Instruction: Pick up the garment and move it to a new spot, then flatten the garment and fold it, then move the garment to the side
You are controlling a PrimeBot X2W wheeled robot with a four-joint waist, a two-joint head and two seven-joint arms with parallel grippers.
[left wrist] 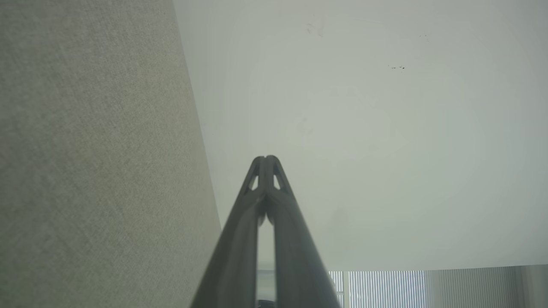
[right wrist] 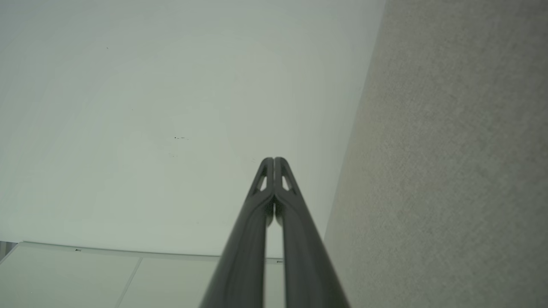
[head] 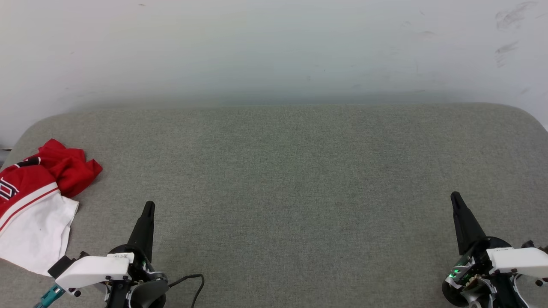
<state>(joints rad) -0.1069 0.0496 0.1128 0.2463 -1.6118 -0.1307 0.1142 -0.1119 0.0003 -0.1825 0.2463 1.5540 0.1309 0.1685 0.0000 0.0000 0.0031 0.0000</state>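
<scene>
The red and white cloth T-shirt (head: pixel 36 201) lies in a messy heap at the far left side of the wide grey cloth pad (head: pixel 274 171). Part of it runs off the edge of the head view. It looks soft, light and floppy, so I think it will sag and bunch up when it is lifted, and it will not break. It does not look slippery, but a small pinch could catch just one layer. A good place to take hold looks like the red bump at the top of the heap or the loose white edge lower down, since both stick out a little. The left gripper (head: pixel 148 205) is at the lower left, near the shirt but not touching it. Its two long dark fingers are pressed together and point toward the white wall (head: pixel 274 42). The right gripper (head: pixel 454 196) is at the lower right, well apart from the shirt, its fingers pressed together too, holding nothing. The left one is nearer, so it would need to spread its fingers first.
</scene>
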